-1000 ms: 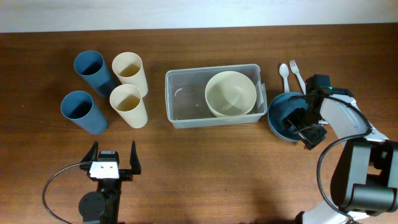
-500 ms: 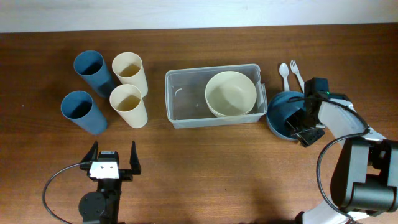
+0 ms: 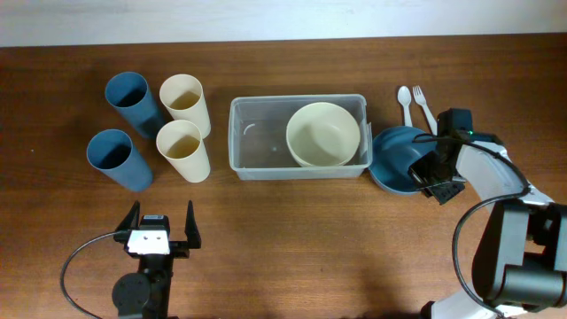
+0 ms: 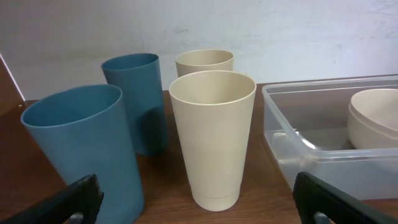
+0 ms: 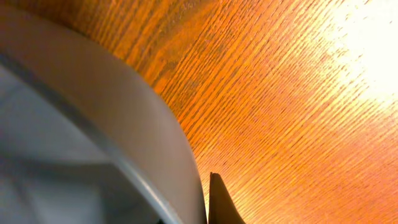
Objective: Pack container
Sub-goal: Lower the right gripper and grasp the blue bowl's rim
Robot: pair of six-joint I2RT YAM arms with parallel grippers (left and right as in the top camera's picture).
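Observation:
The clear container (image 3: 257,151) lies mid-table with a cream bowl (image 3: 323,135) in its right half. Just right of it, a blue bowl (image 3: 394,159) leans up against the container's right wall. My right gripper (image 3: 434,173) is shut on the blue bowl's right rim. In the right wrist view the bowl's wall (image 5: 124,124) fills the left side, with one dark fingertip (image 5: 216,202) pressed against it. My left gripper (image 3: 162,226) is open near the front edge, facing the cups with nothing between its fingers (image 4: 323,199). The container's corner (image 4: 292,134) shows in the left wrist view.
Two blue cups (image 3: 133,97) (image 3: 115,155) and two cream cups (image 3: 183,99) (image 3: 182,146) stand upright at the left. A white spoon (image 3: 404,99) and fork (image 3: 421,105) lie behind the blue bowl. The nearest cream cup (image 4: 211,137) stands ahead of the left gripper.
My right gripper has shut on the blue bowl's rim. The bowl has tipped and shifted left, and the container has slid slightly left with it. The left arm has not moved.

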